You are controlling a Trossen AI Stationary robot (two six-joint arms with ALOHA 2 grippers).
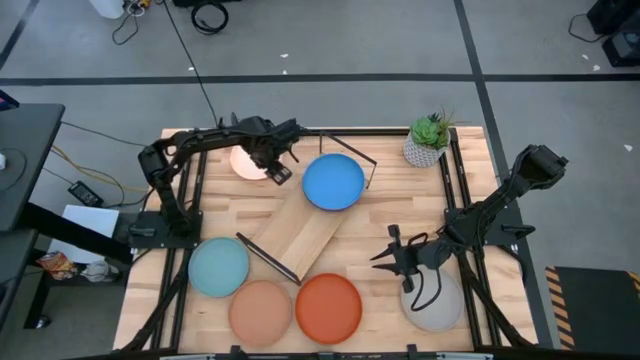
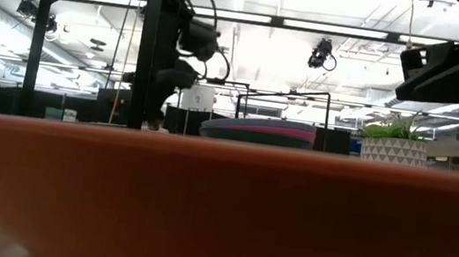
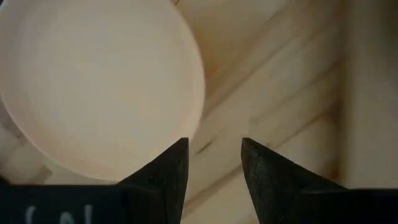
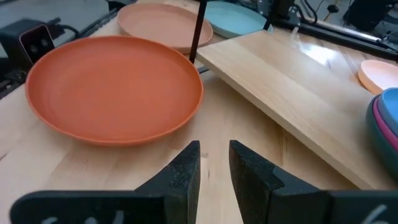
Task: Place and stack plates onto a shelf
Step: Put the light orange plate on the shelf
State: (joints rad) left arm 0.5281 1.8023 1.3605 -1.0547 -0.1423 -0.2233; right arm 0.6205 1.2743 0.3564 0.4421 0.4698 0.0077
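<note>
The shelf (image 1: pixel 305 228) lies slantwise across the middle of the table (image 1: pixel 385 215), with a blue plate (image 1: pixel 333 182) topping a stack on its far end, where a pink rim (image 4: pixel 377 119) shows beneath the blue. The left end effector (image 1: pixel 277 166), fingers (image 3: pixel 166 171) apart and grasping nothing, hangs by the cream plate (image 1: pixel 246 162) near the table's far left corner. The right end effector (image 1: pixel 388 252), also released, hovers between the orange plate (image 1: pixel 328 307) at the near edge and the grey plate (image 1: pixel 436 300) at the near right corner; the peach plate (image 1: pixel 261 310) and light blue plate (image 1: pixel 218 267) sit near the near left corner.
</note>
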